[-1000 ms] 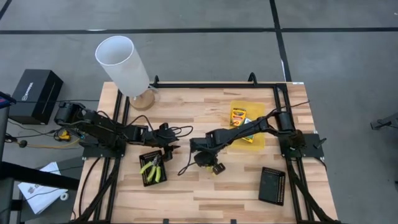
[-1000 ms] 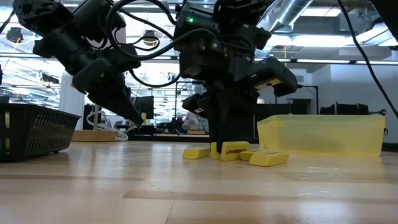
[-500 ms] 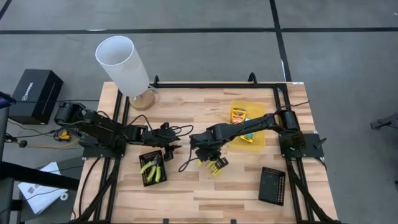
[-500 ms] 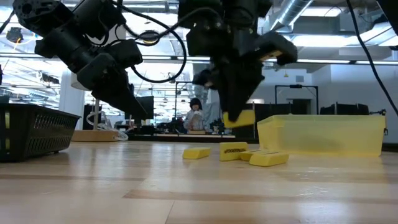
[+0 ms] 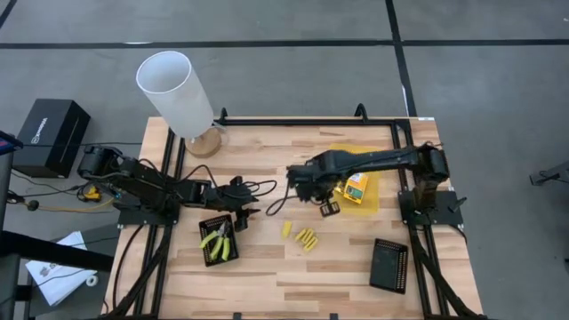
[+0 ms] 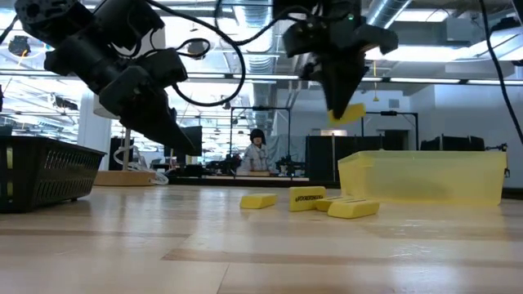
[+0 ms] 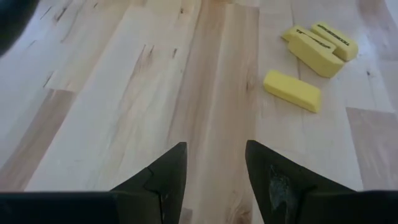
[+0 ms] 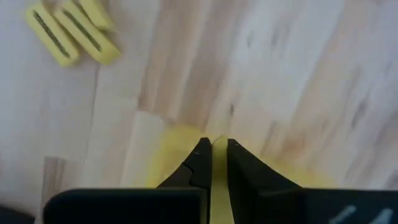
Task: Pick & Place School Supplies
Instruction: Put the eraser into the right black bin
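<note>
**Yellow stick held in the air by the right hand**

A short yellow stick (image 6: 347,113) is clamped between the fingers of the right hand (image 5: 322,197), raised above the worktop (image 5: 267,276) near the translucent yellow tray (image 5: 382,203). Four more yellow sticks (image 5: 302,236) are seen lying on the wood. The left hand (image 7: 213,171) is held beside a black mesh tray (image 5: 207,253), its fingers apart and empty.

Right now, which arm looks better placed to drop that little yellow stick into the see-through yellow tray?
The right. Its end effector already grips a short yellow stick in the air, close beside the flat translucent yellow tray. The left end effector hangs open and empty near the black square mesh tray.
</note>
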You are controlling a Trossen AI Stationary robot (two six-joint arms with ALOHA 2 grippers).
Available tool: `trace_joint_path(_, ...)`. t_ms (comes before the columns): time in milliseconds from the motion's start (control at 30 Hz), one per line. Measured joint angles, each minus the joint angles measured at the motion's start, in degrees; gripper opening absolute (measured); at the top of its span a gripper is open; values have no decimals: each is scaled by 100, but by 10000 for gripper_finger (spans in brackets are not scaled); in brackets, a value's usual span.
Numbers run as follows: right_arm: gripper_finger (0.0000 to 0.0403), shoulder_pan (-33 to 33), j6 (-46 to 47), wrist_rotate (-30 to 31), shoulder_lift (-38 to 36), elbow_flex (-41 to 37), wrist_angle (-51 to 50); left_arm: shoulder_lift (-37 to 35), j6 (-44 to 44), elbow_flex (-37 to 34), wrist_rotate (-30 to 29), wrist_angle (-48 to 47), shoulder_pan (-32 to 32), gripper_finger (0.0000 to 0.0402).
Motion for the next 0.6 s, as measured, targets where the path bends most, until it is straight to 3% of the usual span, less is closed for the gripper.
trace_joint_path(300, 16, -342, 752, 90, -1101, -1213, -16, 0, 0, 0, 0, 2, -146, 159)
trace_joint_path(600, 16, 642, 2618, -107, -2579, -2555, -164, 0, 49, 0, -2, 4, -146, 159)
